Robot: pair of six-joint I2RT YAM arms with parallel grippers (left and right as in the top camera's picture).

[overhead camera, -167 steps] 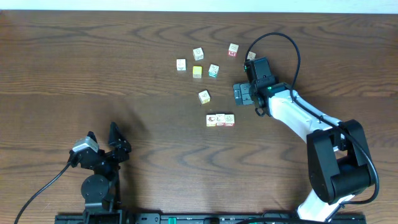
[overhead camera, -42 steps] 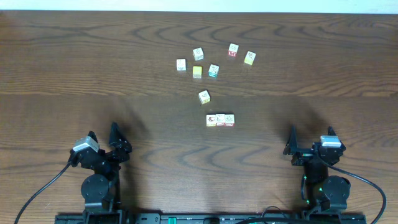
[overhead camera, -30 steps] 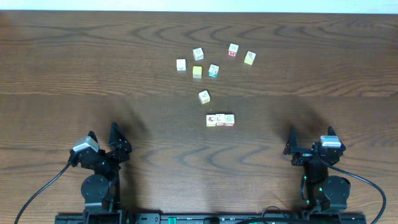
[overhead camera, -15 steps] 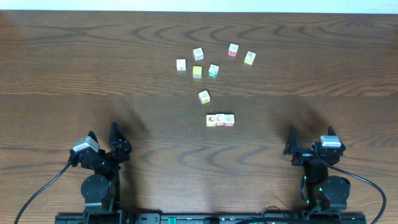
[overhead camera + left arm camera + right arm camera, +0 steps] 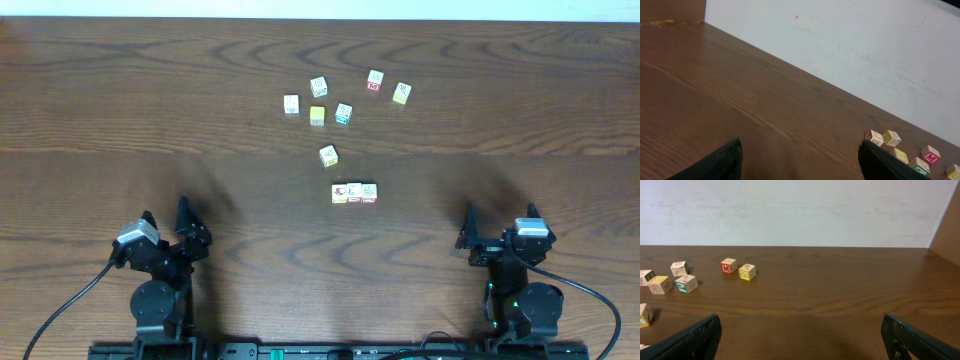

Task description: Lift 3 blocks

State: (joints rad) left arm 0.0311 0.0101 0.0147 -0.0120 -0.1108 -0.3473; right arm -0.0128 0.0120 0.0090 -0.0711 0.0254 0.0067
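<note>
Three blocks point(image 5: 355, 192) side by side on the tabletop point(image 5: 120, 100)
The left end effector point(image 5: 165, 212) and right end effector point(image 5: 498, 212) gape wide, empty.

Lighting: bright, even, diffuse in all 3 views. Faint soft shadows mark the table point(image 5: 100, 100) at lower left and right. Wrist views render slightly soft.
</note>
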